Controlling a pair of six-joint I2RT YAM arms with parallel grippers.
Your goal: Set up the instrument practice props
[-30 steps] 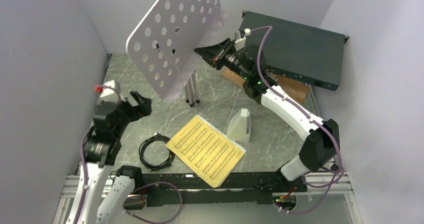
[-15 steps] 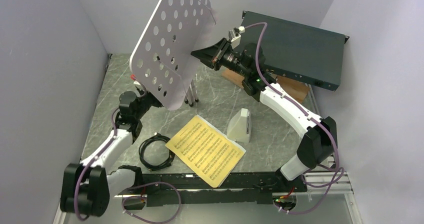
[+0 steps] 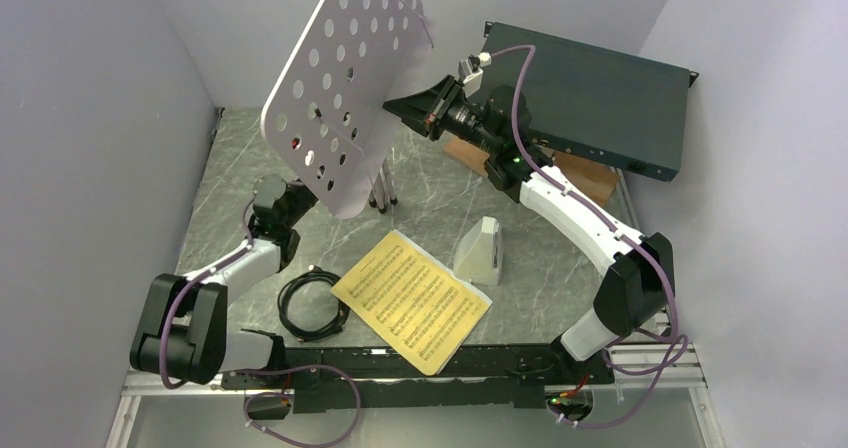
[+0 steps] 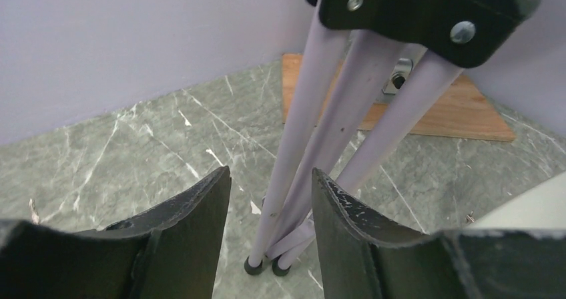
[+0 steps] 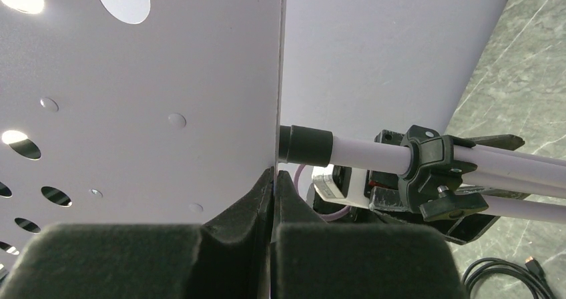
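The pale grey perforated music stand (image 3: pixel 345 88) stands tilted at the back of the table on its folded tripod legs (image 3: pixel 383 183). My right gripper (image 3: pixel 395 101) is shut on the right edge of the stand's plate (image 5: pixel 133 79), the thin edge pinched between its pads (image 5: pixel 260 199). Low on the left, my left gripper (image 3: pixel 292 196) is open with a narrow gap. Its jaws stand either side of the tripod legs (image 4: pixel 314 132) without visibly touching them. The yellow sheet-music pages (image 3: pixel 410 301) lie flat near the front. The white metronome (image 3: pixel 479 251) stands to their right.
A coiled black cable (image 3: pixel 312 303) lies left of the pages. A dark-green metal box (image 3: pixel 590 98) rests at the back right on a wooden block (image 3: pixel 585 176). Walls close in on the left, back and right.
My left arm has swung down from the left wall and reached in to the tripod legs, its jaws narrowing. The right gripper has tipped the plate more upright.
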